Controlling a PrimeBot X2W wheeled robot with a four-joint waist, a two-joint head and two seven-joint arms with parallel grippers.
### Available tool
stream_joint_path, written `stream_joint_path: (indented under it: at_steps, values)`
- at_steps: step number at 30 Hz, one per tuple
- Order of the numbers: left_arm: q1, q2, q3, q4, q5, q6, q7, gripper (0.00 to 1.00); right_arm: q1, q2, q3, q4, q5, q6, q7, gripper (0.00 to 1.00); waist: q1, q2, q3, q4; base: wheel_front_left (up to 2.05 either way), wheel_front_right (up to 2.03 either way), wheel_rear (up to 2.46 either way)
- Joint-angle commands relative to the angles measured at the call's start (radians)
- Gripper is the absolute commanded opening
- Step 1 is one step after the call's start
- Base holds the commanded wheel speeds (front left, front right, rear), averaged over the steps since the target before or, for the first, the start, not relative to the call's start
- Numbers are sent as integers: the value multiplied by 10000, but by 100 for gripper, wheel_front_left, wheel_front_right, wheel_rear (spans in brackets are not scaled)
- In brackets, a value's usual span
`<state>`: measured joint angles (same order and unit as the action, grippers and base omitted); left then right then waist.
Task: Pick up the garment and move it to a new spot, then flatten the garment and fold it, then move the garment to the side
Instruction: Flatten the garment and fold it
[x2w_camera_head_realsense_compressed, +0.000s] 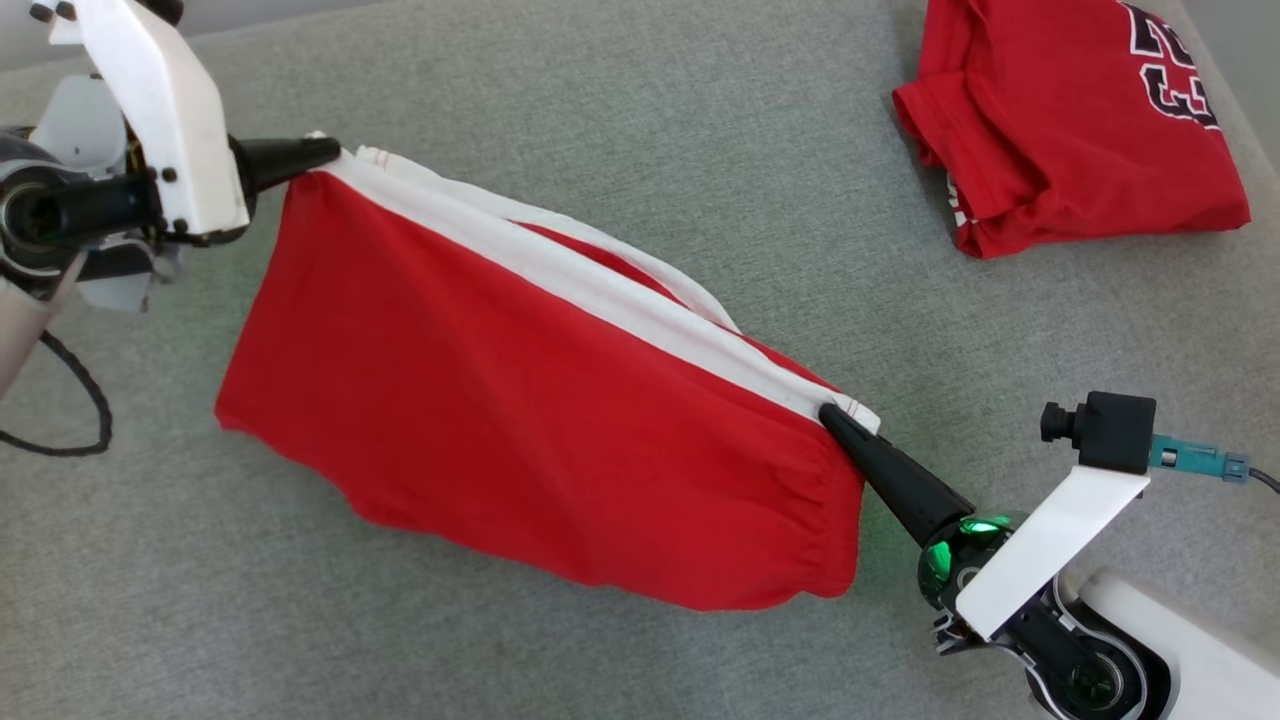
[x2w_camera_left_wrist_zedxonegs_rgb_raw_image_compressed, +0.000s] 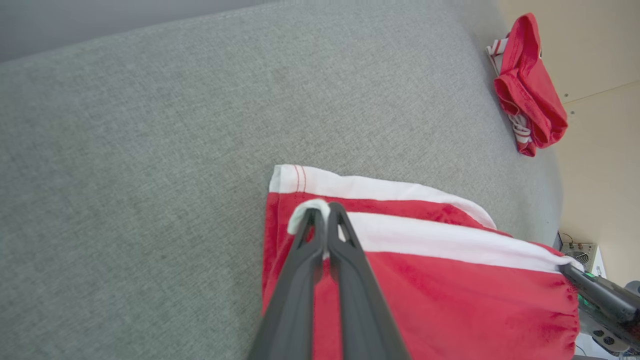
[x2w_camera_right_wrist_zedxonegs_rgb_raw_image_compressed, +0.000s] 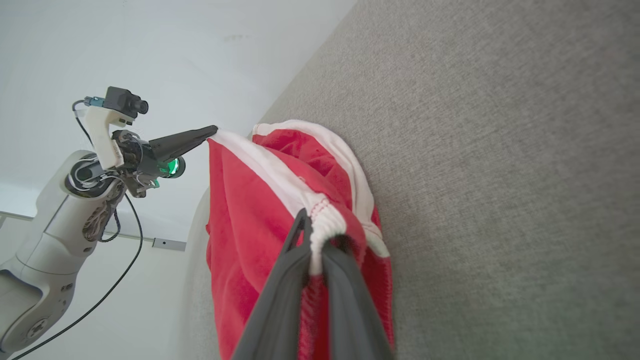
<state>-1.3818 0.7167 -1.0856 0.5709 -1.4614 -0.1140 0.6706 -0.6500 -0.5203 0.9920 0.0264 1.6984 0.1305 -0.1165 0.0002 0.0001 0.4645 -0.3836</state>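
The garment (x2w_camera_head_realsense_compressed: 520, 410) is a pair of red shorts with a white band, stretched in the air between both grippers above the grey surface. My left gripper (x2w_camera_head_realsense_compressed: 325, 152) is shut on one end of the white band at the upper left. My right gripper (x2w_camera_head_realsense_compressed: 832, 415) is shut on the other end at the lower right. In the left wrist view the left gripper (x2w_camera_left_wrist_zedxonegs_rgb_raw_image_compressed: 322, 212) pinches the white edge of the garment (x2w_camera_left_wrist_zedxonegs_rgb_raw_image_compressed: 425, 280). From the right wrist, the right gripper (x2w_camera_right_wrist_zedxonegs_rgb_raw_image_compressed: 315, 235) clamps the bunched white band of the garment (x2w_camera_right_wrist_zedxonegs_rgb_raw_image_compressed: 250, 210). The red cloth hangs down below the band.
A second red garment (x2w_camera_head_realsense_compressed: 1070, 120) with dark lettering lies folded at the far right of the grey fabric surface (x2w_camera_head_realsense_compressed: 600, 100); it also shows in the left wrist view as a red bundle (x2w_camera_left_wrist_zedxonegs_rgb_raw_image_compressed: 530, 90). A black cable (x2w_camera_head_realsense_compressed: 80, 400) loops at the left edge.
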Motion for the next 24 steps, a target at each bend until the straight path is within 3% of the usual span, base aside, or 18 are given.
stream_joint_path:
  at_steps: [1, 16, 17, 19, 20, 24]
  values:
    - [-110, -14, 2, 60, 96, -45, -76, 0, 135, 35, -41, 32, -44, 1, -18, 0, -2, -1, 26, -35, 0, 0, 0]
    - [-107, -371, -241, 564, 255, -171, -220, 0, -197, 712, -184, 374, -368, 1, 439, 0, -2, -1, 332, -209, 0, 0, 0]
    - [-150, -379, -239, 567, 331, -173, -335, 33, -175, 711, -202, 387, -367, 1, 482, 25, -2, -1, 326, -208, 0, 0, 0]
    - [-160, -394, -261, 585, 442, -175, -527, 78, -96, 706, -238, 418, -345, 1, 529, 68, -2, -1, 300, -217, 0, 0, 0]
    - [-143, -392, -262, 598, 467, -176, -605, 100, -46, 703, -258, 432, -321, 1, 521, 100, -2, -1, 283, -224, 0, 0, 0]
    - [-31, -415, -218, 631, 459, -177, -1072, 100, 82, 647, -350, 465, -298, 1, 616, 100, -2, -1, 207, -259, 0, 0, 0]
